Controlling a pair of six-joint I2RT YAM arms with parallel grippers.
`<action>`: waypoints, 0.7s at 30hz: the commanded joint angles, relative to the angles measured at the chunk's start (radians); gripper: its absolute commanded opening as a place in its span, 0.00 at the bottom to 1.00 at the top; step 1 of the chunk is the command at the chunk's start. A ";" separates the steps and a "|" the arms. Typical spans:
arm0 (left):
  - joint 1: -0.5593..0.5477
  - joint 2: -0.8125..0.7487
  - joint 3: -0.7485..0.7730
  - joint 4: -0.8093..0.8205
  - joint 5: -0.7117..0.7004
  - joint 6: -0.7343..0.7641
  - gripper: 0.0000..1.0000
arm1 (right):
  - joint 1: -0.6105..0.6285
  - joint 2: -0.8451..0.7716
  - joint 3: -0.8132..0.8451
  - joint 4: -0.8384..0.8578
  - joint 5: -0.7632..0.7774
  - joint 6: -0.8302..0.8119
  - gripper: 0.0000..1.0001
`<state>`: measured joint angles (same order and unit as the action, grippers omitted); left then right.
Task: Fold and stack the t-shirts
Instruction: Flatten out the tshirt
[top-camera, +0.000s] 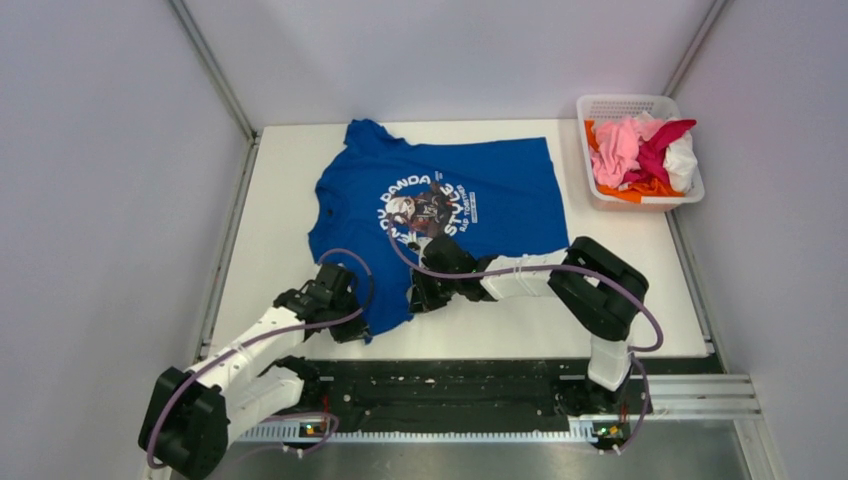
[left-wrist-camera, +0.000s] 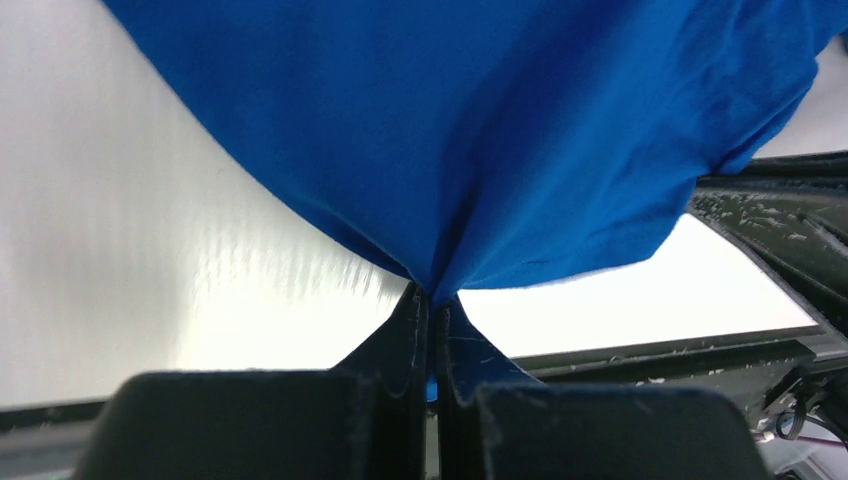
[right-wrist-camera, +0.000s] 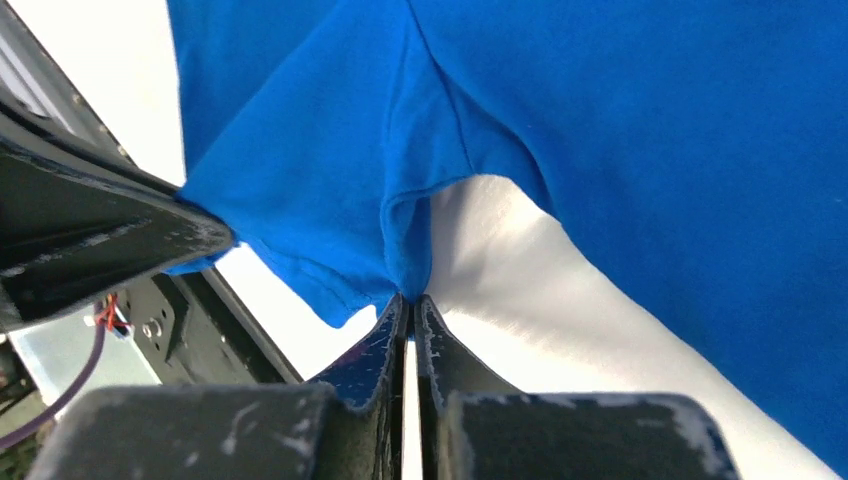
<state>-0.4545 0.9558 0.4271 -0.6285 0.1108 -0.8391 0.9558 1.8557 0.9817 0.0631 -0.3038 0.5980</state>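
Left pincer + right pincer: 2 clamping 1 blue t-shirt | 1 basket

One blue t-shirt is lying on the single bench. One mesh basket is sitting at the far right corner, holding at least four bunched shirts (pink shirt, magenta shirt, white shirt, orange shirt; any others are hiding). Two pincers are working: left pincer, right pincer.
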 joint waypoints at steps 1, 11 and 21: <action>-0.004 -0.063 0.119 -0.193 -0.045 -0.030 0.00 | 0.011 -0.117 0.081 -0.150 0.028 0.059 0.00; -0.004 0.003 0.173 -0.413 -0.034 -0.056 0.10 | 0.006 -0.139 0.130 -0.451 -0.007 0.096 0.00; -0.004 -0.090 0.192 -0.400 0.220 0.045 0.82 | 0.004 -0.271 0.082 -0.440 0.091 0.053 0.69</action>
<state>-0.4553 0.9360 0.5629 -0.9958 0.2169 -0.8509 0.9581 1.7237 1.0405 -0.3790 -0.2951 0.6758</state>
